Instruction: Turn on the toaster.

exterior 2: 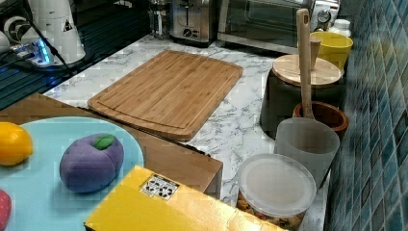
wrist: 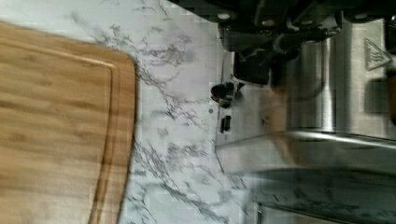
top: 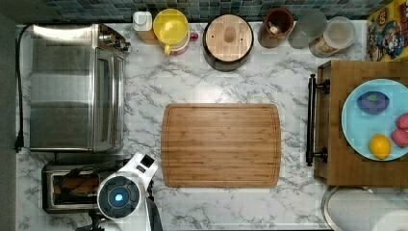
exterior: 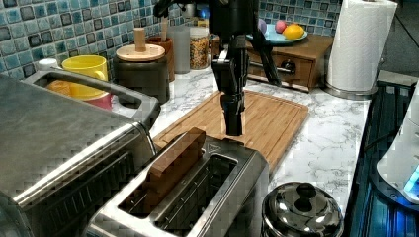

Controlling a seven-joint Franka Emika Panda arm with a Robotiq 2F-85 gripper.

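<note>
The toaster (top: pixel 72 186) is a small brushed-steel one at the bottom left of the top view, on the marble counter. In the left view the toaster (exterior: pixel 197 192) fills the foreground, with a brown slice (exterior: pixel 173 165) standing in one slot. My gripper (exterior: pixel 234 129) hangs straight down over the toaster's far end, just above its top edge. The arm (top: pixel 126 190) covers that end in the top view. The wrist view shows the toaster's end face with a small knob (wrist: pixel 223 93) and a black block (wrist: pixel 252 67) beside it, close under the gripper. The toaster (exterior 2: pixel 188 19) stands far back in the right view.
A large steel toaster oven (top: pixel 72 86) stands beside the toaster. A bamboo cutting board (top: pixel 221 144) lies mid-counter. A steel pot lid (exterior: pixel 301 210) sits close to the toaster's end. Jars, a yellow cup (top: pixel 171 26) and a wooden box (top: pixel 337 168) line the back and side.
</note>
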